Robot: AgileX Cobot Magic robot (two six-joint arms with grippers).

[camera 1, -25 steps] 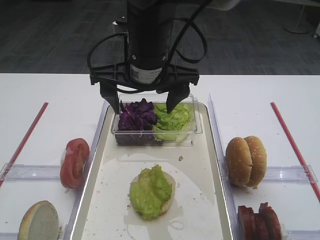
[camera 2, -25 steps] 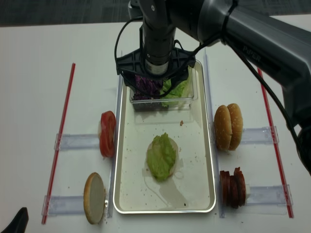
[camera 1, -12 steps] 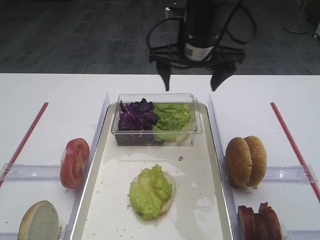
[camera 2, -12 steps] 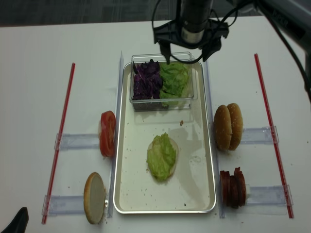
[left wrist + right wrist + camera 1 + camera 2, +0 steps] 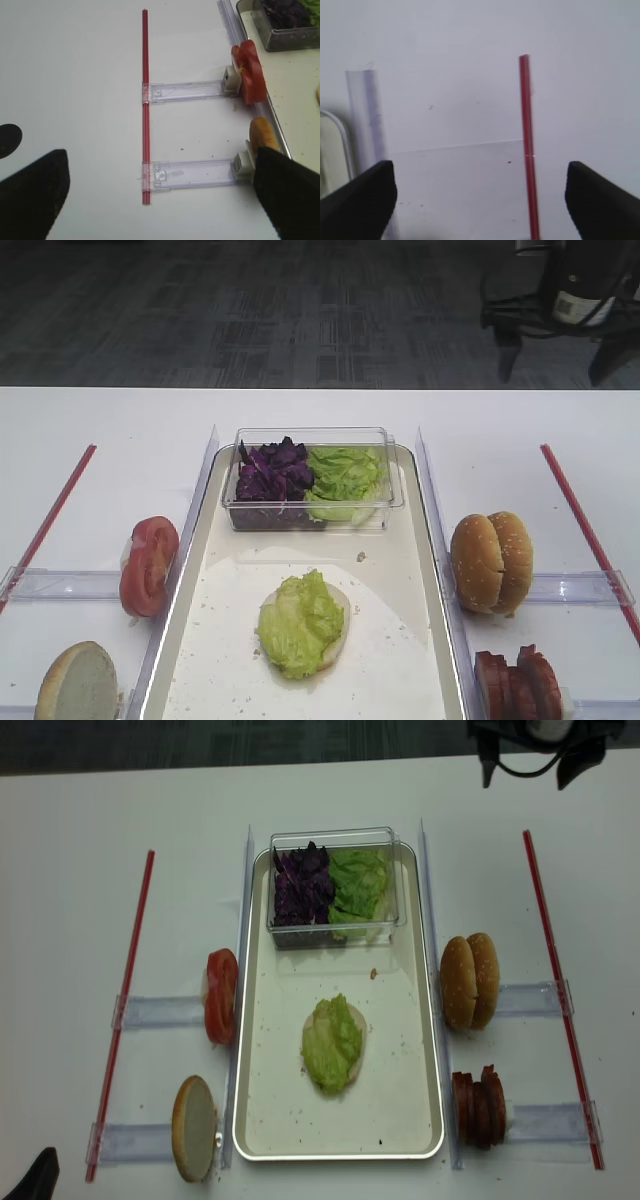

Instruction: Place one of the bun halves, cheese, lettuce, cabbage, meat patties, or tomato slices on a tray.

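Cream-white rectangular metal-rimmed tray (image 5: 415, 1115) shows bare floor around its ruffled light-green lettuce (image 5: 331, 1042); black right gripper (image 5: 530, 765), fingers wide apart, hangs far off. Left gripper's (image 5: 160, 200) fingers spread.

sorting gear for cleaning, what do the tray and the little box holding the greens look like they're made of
The tray: likely metal, going by its shiny reflective rim, with a cream-white, crumb-speckled floor. The small box: apparently clear rigid plastic, since the cabbage and lettuce show through its glossy walls.
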